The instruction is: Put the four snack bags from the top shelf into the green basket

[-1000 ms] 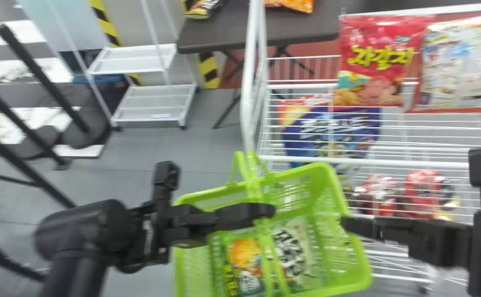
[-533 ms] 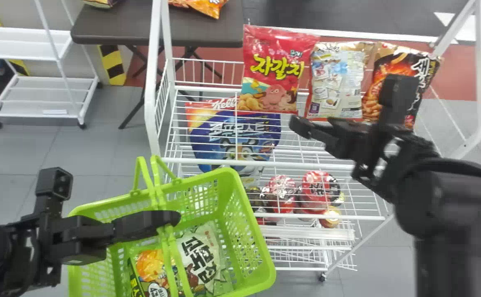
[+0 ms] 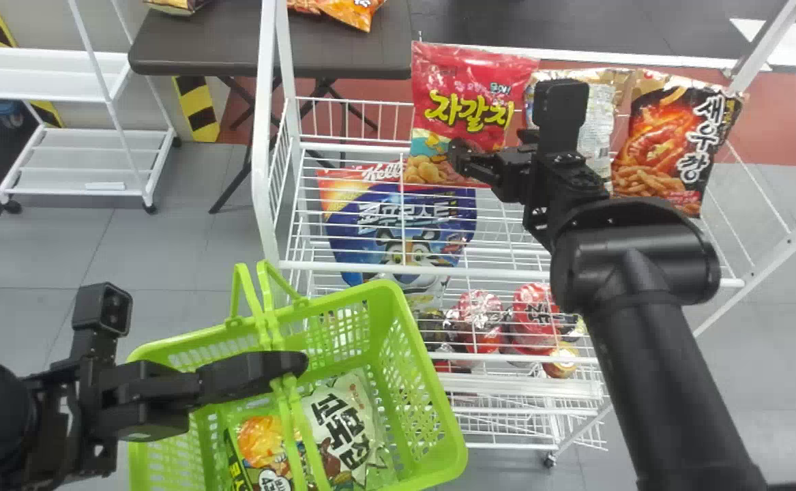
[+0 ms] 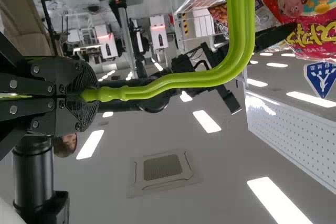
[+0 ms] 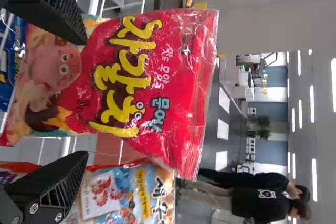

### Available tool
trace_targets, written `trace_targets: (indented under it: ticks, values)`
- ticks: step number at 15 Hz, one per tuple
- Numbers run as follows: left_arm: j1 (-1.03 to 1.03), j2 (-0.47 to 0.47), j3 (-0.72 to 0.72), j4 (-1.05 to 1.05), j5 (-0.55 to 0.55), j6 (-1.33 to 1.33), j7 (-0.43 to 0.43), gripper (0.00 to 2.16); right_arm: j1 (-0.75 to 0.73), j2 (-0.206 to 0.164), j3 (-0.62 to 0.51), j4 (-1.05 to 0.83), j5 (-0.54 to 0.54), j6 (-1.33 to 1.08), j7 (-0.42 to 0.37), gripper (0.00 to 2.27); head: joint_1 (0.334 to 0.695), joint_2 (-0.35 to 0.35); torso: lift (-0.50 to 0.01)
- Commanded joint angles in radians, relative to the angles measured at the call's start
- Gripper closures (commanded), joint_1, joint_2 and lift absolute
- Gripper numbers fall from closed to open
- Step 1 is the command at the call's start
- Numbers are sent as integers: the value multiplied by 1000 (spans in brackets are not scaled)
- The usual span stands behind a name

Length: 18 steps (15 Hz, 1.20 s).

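Red snack bag (image 3: 462,78) sits at 1 o'clock on the top shelf (image 3: 398,269), silver bag (image 3: 599,126) and black bag (image 3: 674,140) at 2, with 2 more bags (image 3: 346,426) in the green basket (image 3: 404,368) at 7. Right claw (image 3: 490,145) is open before the red one; left claw (image 3: 291,363) grips the basket's handles (image 3: 246,293).

Green basket handles (image 4: 240,24) tight in left gripper (image 3: 288,365); red snack bag (image 4: 317,27) beyond
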Motion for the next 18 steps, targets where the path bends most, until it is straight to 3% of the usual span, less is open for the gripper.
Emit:
trace_targets:
  ticks: [1, 2, 3, 4, 5, 6, 11, 18]
  values:
    - [1, 0, -4, 3, 0, -6, -11, 2148, -67, 1, 20, 133, 3, -41, 4, 174, 695, -51, 0]
    - [2, 0, -4, 5, 0, -9, -11, 2145, -84, 1, 20, 156, 2, -38, 12, 441, 695, -47, 0]
    - [5, 0, -4, 5, 0, -9, -11, 2148, -87, 1, 21, 165, -1, -44, 26, 896, 695, -43, 0]
    - [8, 1, -3, 6, 0, -15, -11, 2145, -89, 1, 21, 165, -1, -44, 40, 1595, 695, -40, 0]
    - [10, 1, -3, 8, 0, -18, -11, 2148, -92, 1, 20, 164, 2, -32, 47, 2111, 695, -38, 0]
    - [13, 1, -3, 8, 0, -18, -11, 2148, -89, 1, 20, 164, 3, -23, 49, 2256, 695, -34, 0]
    - [25, 12, 3, 8, 6, -18, -11, 2145, 15, 1, 12, 7, -15, -41, 116, 2260, 695, -20, 0]
    - [34, 29, 16, 8, 29, -31, -11, 2145, 316, 1, -38, -640, -21, 293, 158, 2260, 695, 0, 0]
